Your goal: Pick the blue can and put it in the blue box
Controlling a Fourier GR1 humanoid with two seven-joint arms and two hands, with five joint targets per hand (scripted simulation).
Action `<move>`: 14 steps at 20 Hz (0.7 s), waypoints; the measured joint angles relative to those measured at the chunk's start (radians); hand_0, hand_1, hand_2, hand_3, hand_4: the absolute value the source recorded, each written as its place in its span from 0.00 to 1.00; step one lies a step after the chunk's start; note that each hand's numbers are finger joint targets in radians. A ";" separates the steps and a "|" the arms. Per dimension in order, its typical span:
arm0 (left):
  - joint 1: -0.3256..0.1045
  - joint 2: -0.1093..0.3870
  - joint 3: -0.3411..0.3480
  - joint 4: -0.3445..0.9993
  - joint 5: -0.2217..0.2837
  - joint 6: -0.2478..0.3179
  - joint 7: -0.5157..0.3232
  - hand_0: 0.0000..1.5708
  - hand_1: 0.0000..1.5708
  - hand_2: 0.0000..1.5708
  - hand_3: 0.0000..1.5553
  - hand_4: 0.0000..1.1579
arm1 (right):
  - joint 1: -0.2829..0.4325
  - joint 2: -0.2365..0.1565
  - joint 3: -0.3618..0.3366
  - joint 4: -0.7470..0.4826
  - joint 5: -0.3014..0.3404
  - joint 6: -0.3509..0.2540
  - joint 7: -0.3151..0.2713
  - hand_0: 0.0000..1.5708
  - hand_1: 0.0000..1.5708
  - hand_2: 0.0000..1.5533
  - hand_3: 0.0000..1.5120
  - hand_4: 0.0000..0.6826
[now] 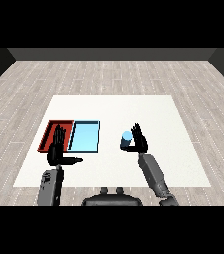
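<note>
The blue can (pixel 126 140) stands upright on the white table, right of the trays. My right hand (pixel 138 140) is directly to its right, fingers straight and pointing up, palm toward the can; I cannot tell whether it touches. The light blue tray (pixel 84 136) lies left of the can with nothing in it. My left hand (pixel 57 147) is open, fingers straight, thumb stuck out to the right, and it overlaps the red tray (pixel 51 130).
The red tray adjoins the blue tray's left side. The white table (pixel 148 109) stretches far behind and to the right of the can. A grey wood floor surrounds the table.
</note>
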 measured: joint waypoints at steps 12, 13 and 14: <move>0.020 0.009 0.016 -0.015 0.024 -0.018 0.001 0.00 0.00 0.00 0.00 0.00 | -0.108 0.001 0.025 0.119 -0.060 -0.027 0.009 0.00 0.00 0.00 0.00 0.00; 0.011 0.006 0.015 -0.014 0.026 -0.012 0.011 0.00 0.00 0.00 0.00 0.00 | -0.115 0.001 0.046 0.138 -0.070 -0.034 -0.010 0.00 0.00 0.00 0.00 0.00; 0.008 0.001 0.011 0.002 0.017 -0.008 -0.002 0.00 0.00 0.00 0.00 0.00 | -0.127 0.001 0.037 0.169 -0.070 -0.021 -0.025 0.00 0.00 0.00 0.00 0.00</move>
